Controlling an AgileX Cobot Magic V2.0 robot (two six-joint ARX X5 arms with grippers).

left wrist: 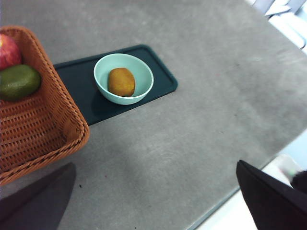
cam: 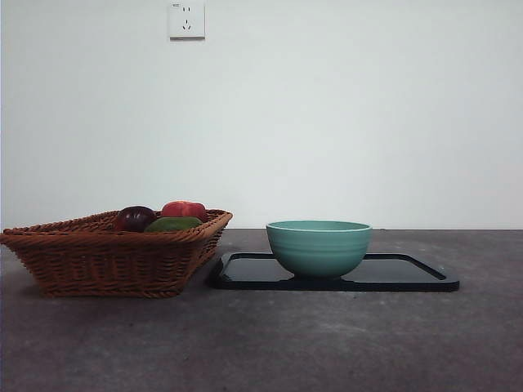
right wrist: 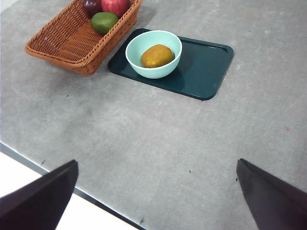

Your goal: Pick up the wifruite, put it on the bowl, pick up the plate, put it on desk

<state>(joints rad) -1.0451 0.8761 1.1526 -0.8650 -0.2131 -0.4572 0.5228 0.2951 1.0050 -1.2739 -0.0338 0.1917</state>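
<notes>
The wifruite, an orange-yellow oval fruit, lies inside the pale teal bowl; the front view hides it behind the bowl's wall. The bowl stands on the plate, a dark flat rectangular tray resting on the grey desk. My left gripper hangs open high above the desk's near edge, well away from the bowl. My right gripper is also open and empty, high over the desk's front part. Neither shows in the front view.
A brown wicker basket stands right beside the plate, holding a red fruit, a dark purple fruit and a green fruit. The desk's edge runs close under both grippers.
</notes>
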